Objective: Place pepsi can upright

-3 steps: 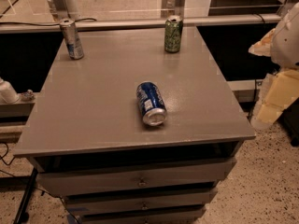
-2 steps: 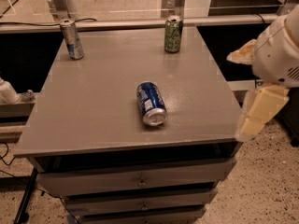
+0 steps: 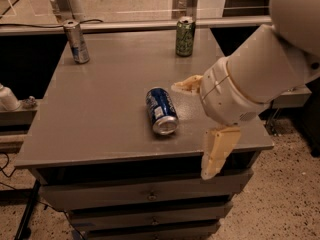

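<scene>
The pepsi can (image 3: 161, 110), dark blue with a silver end facing me, lies on its side near the middle of the grey table (image 3: 100, 114). My gripper (image 3: 192, 130) is open and empty, just right of the can and over the table's front right part. One cream finger (image 3: 187, 84) reaches toward the can's far end. The other finger (image 3: 217, 151) hangs down past the table's front edge. The fingers do not touch the can.
A green can (image 3: 185, 36) stands upright at the back right of the table. A slim silver-and-blue can (image 3: 76, 41) stands upright at the back left. Drawers (image 3: 150, 196) sit under the tabletop. A rail (image 3: 150, 25) runs behind the table.
My arm has swung in from the right edge to over the table's front right, bringing the gripper close beside the pepsi can. The cans have not moved.
</scene>
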Controlling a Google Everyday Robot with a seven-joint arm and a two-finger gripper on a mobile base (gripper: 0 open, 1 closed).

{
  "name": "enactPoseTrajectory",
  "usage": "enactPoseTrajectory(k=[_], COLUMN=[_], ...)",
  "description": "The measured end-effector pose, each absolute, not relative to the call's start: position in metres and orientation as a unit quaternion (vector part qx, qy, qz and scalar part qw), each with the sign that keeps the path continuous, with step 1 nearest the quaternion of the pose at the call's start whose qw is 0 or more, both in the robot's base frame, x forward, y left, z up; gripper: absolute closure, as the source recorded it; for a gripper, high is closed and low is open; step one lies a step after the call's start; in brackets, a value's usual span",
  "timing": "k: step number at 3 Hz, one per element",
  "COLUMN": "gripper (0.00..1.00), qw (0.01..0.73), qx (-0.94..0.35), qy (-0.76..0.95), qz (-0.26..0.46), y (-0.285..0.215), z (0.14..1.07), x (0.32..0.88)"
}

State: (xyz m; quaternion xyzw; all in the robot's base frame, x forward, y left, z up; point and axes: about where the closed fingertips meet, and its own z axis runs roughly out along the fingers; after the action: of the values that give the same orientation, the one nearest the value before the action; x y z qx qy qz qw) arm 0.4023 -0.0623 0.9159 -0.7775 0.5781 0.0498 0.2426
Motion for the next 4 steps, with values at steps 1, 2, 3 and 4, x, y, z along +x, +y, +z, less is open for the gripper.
enactPoseTrajectory(k=[1, 2, 3, 4], gripper=[0.0, 0.0, 0.0, 0.0], qw=[0.243, 0.227, 0.192, 0.165], qx=[-0.784, -0.807, -0.868, -0.921], qy=[0.569, 0.543, 0.455, 0.349], qz=[0.046, 0.045, 0.048, 0.058], y=[-0.061, -0.061, -0.042, -0.012], z=[0.917, 0.915, 0.911, 0.902], x=[0.401, 0.393, 0.398, 0.411])
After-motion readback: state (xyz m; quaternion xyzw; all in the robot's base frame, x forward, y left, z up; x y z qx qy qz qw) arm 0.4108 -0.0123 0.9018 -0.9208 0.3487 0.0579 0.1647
